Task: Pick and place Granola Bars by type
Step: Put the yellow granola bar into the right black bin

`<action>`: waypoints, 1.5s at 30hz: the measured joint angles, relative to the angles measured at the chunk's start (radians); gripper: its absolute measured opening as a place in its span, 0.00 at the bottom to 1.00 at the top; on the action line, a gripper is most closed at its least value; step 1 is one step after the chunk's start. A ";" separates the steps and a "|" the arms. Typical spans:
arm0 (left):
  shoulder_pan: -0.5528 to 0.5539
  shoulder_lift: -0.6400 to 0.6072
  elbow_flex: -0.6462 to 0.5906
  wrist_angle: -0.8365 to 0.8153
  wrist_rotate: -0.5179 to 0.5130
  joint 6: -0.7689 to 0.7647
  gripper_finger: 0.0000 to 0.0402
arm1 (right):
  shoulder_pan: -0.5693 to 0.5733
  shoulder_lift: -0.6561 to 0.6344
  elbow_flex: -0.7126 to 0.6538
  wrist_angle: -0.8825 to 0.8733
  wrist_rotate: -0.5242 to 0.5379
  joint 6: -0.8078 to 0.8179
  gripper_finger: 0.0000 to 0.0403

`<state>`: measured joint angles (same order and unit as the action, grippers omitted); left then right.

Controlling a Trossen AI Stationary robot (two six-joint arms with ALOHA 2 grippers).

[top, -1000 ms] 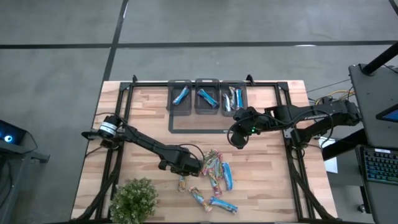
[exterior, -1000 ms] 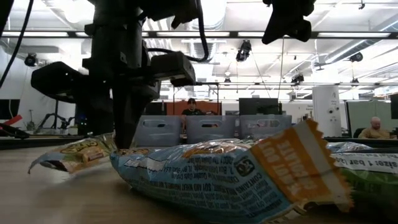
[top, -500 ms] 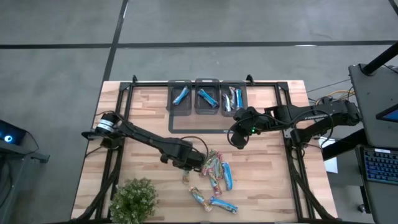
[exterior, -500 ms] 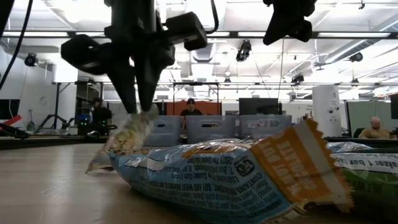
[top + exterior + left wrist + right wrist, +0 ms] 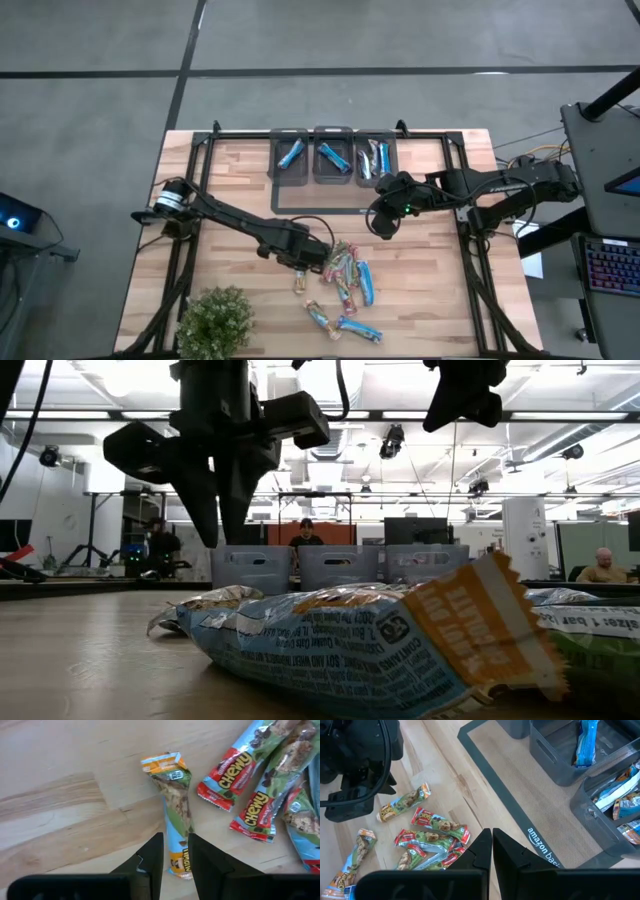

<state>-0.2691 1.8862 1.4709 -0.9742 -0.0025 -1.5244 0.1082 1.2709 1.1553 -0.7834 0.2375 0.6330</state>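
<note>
Two dark jointed arms; silver-banded left arm point(image 5: 178, 203); black cabling

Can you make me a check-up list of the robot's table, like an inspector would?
Surface: wooden table, with a grey mat under three bins.
Job's things: granola bars loose in a pile; more bars in the bins.
Clutter: leafy plant on the table's left side.
Grippers: left gripper above one bar lying on the table, fingers slightly apart, holding nothing. Right gripper shut, raised near the bins.
Cables: wires beside the table's right edge.
Surroundings: people in the room behind.
</note>
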 joint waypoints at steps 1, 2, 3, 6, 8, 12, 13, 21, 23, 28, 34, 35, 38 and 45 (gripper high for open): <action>0.000 0.000 -0.003 0.013 0.000 0.006 0.18 | 0.000 0.000 0.000 0.000 0.000 0.000 0.02; 0.000 0.000 -0.004 0.023 -0.002 0.009 0.18 | 0.000 0.000 0.000 0.000 0.000 0.000 0.02; 0.000 0.000 -0.006 0.035 -0.010 0.010 0.18 | 0.000 0.000 0.000 0.000 0.000 0.000 0.02; 0.004 0.001 -0.015 0.085 -0.016 0.013 0.20 | 0.000 0.000 0.000 0.000 0.000 0.002 0.02; 0.008 0.002 -0.018 0.105 -0.016 0.014 0.22 | 0.000 0.000 0.000 0.001 0.000 0.003 0.02; 0.013 0.005 -0.019 0.114 -0.015 0.014 0.29 | 0.000 0.000 0.000 0.001 0.000 0.003 0.02; 0.013 0.006 -0.019 0.114 -0.011 0.017 0.32 | 0.000 0.000 0.000 0.001 0.000 0.003 0.02; 0.013 0.006 -0.020 0.099 0.010 -0.015 0.45 | 0.000 0.000 0.000 0.001 0.001 0.003 0.02; 0.014 0.006 -0.020 0.097 -0.001 -0.024 0.45 | 0.000 0.000 0.000 0.001 0.001 0.003 0.02; 0.028 0.006 -0.044 0.090 -0.026 -0.066 0.45 | 0.000 0.000 0.000 0.001 0.001 0.002 0.02; 0.034 0.006 -0.082 0.100 -0.028 -0.097 0.45 | 0.000 0.000 0.000 0.001 0.002 -0.004 0.02; 0.034 0.006 -0.084 0.101 -0.036 -0.100 0.45 | 0.000 0.000 0.000 0.001 0.002 -0.004 0.02; 0.036 0.006 -0.086 0.109 -0.052 -0.101 0.45 | 0.000 0.000 0.000 0.001 0.002 -0.005 0.02; 0.050 0.012 -0.086 0.152 -0.086 -0.100 0.45 | -0.004 0.000 0.000 0.001 0.002 -0.009 0.02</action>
<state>-0.2192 1.8977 1.3849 -0.8225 -0.0886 -1.6242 0.1041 1.2709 1.1553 -0.7822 0.2394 0.6243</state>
